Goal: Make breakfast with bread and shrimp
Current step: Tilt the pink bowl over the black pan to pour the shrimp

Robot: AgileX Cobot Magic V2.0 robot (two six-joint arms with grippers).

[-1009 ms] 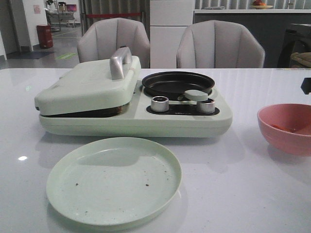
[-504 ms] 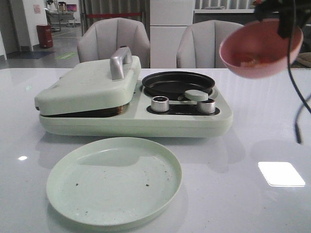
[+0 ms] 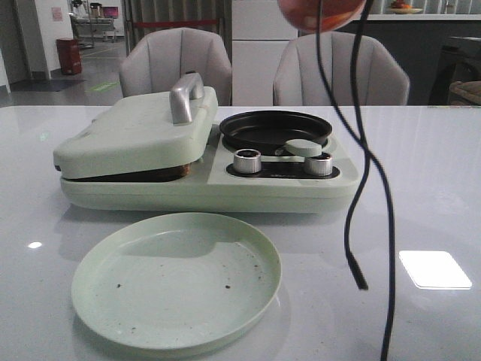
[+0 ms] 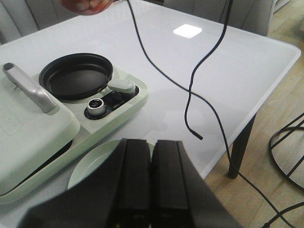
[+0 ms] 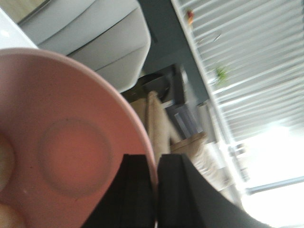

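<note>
While the right end effector (image 5: pixel 156 190) pinches the pink bowl's (image 5: pixel 71 156) rim high above the black pan (image 3: pixel 275 128), pale shrimp (image 5: pixel 4 161) pieces sit inside it; the left end effector (image 4: pixel 151 180) hangs closed and empty off to the side of the green plate (image 3: pixel 176 280) on the counter (image 3: pixel 421 188).

Gleaming glossy white across the table (image 3: pixel 436 188); shining as brushed metal on handle (image 3: pixel 184 96) and knobs (image 3: pixel 247 160); looking matt plastic on plate (image 3: pixel 113 301); showing smooth pink bowl (image 5: pixel 71 156).

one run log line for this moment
right hand: shut on pink bowl rim, raised above black pan | left hand: shut, empty | green plate: empty
</note>
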